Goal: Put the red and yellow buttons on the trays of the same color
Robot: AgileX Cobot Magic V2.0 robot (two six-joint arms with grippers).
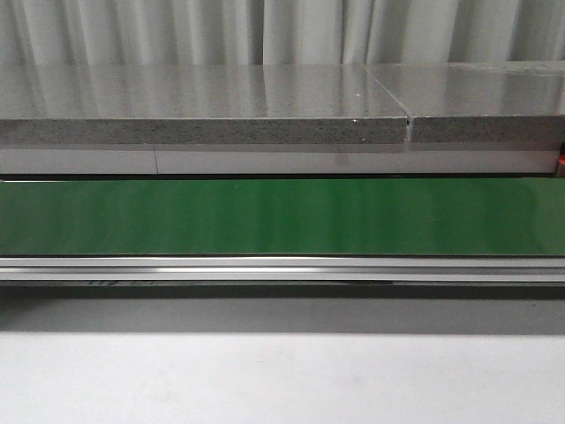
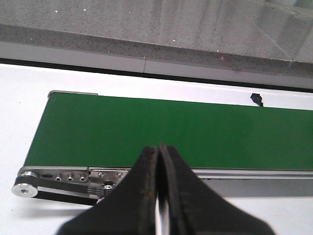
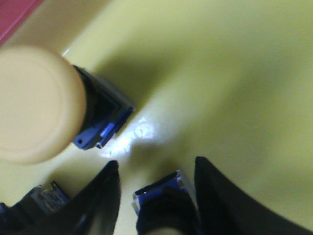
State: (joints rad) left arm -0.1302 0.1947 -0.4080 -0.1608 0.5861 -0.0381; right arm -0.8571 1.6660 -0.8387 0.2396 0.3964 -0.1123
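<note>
Right gripper [image 3: 156, 196] jaws wide, straddling a yellow button [image 3: 159, 208] low centre over the yellow tray [image 3: 234, 73]; second button [image 3: 39, 105] upper left; left gripper [image 2: 159, 161] jaws pressed together, empty, above green conveyor [image 2: 171, 132].

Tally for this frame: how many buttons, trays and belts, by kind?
Yellow-capped push button, black-and-blue body: 1
Blue-based button, cap hidden, inside the right pincer: 1
Yellow plastic tray: 1
Red tray corner: 1
Green conveyor belt: 1
Cut-off blue fragment: unclear, uncounted
Total: 5
</note>
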